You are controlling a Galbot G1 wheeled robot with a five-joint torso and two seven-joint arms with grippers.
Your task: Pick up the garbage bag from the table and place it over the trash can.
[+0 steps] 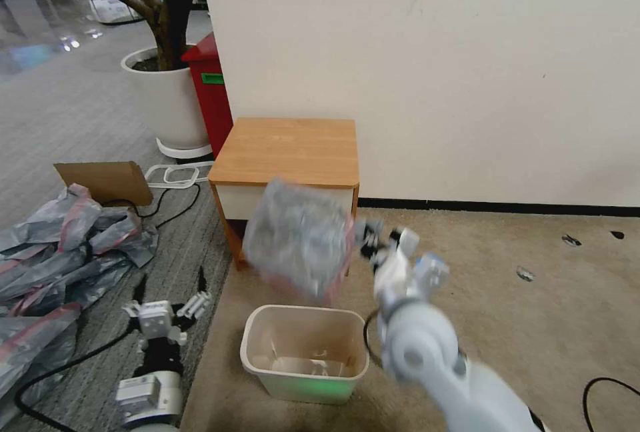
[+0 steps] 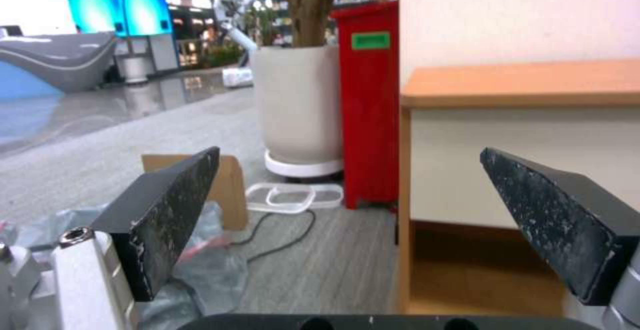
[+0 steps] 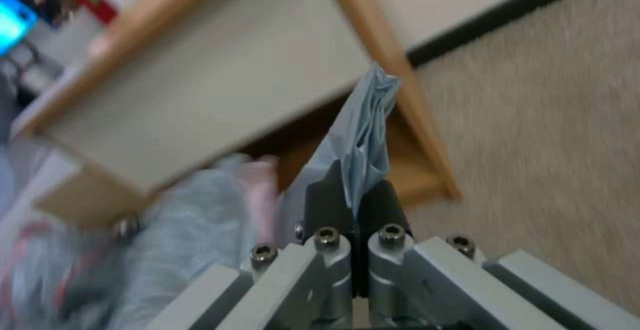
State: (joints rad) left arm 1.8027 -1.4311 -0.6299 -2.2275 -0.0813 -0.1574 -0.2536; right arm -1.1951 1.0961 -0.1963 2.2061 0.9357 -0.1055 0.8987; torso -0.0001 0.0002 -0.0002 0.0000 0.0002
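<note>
Your right tool (image 1: 363, 235) pinches garbage bag (image 1: 300, 239), which hangs in air above trash can (image 1: 305, 352), in front of worktop (image 1: 287, 150). Your left tool (image 1: 170, 292) spread wide, low at near left.

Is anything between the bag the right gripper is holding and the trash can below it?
Nothing visible. The garbage bag hangs from the shut right gripper in front of the table, with open air down to the trash can. The open left gripper is off to the side.
</note>
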